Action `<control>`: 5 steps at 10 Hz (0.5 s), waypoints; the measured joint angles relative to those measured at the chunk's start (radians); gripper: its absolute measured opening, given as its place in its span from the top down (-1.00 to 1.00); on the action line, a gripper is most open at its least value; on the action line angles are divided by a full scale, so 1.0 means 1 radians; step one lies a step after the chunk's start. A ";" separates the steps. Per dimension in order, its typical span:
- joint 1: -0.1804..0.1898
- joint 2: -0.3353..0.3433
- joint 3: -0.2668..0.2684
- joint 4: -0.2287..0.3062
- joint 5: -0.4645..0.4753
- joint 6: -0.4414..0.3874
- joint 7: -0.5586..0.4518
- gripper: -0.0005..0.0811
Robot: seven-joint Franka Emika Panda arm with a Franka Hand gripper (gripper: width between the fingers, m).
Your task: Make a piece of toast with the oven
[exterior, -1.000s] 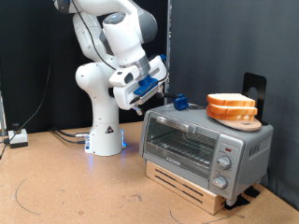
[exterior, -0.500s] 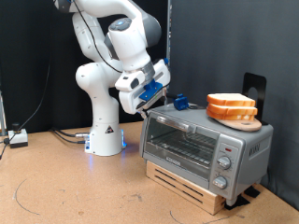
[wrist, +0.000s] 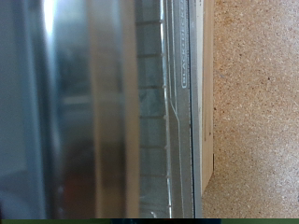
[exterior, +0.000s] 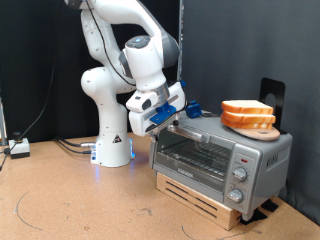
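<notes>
1. Taking the oven (exterior: pixel 220 157) as the landmark: off its exterior-view left stands the white arm (exterior: pixel 110 100), bent over so that the end effector (exterior: pixel 163 117) hangs at the oven's upper left corner, right by the top edge of the glass door (exterior: pixel 193 155).
2. The end effector is released, and no bread shows between its fingertips.
3. The wrist view is filled from very close by the oven's metal trim and glass (wrist: pixel 112 112), with the brown desk (wrist: pixel 257 103) beside it. The door looks closed.
4. The stack of bread slices lies on top of the oven, towards its right end, on a round wooden plate (exterior: pixel 258 130). From the end effector it lies to the exterior view's right and slightly higher, its long side running along the oven top.
5. Count: one oven, one plate, three stacked slices, one arm.
</notes>
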 joint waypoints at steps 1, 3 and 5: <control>0.000 0.002 -0.002 0.001 0.003 0.000 0.000 -0.99; -0.009 0.003 -0.004 0.002 0.003 0.000 0.005 -0.99; -0.034 0.004 -0.004 0.005 -0.012 0.000 0.027 -0.99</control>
